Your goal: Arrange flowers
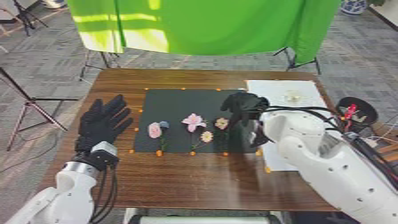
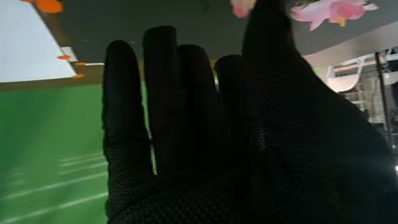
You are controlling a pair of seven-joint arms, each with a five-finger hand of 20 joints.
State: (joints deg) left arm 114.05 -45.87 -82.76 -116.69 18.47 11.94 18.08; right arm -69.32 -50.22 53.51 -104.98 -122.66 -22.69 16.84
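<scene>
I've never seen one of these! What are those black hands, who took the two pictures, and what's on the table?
It's a robot with two white arms. Its left hand and right hand wear black gloves. One picture comes from a camera on its head, looking down; the other from its right wrist, so the big dark shape there is the right hand up close. On the brown table is a dark mat with flowers, mostly pink. To its right is a white sheet. Both hands look open, and I see nothing held.
</scene>
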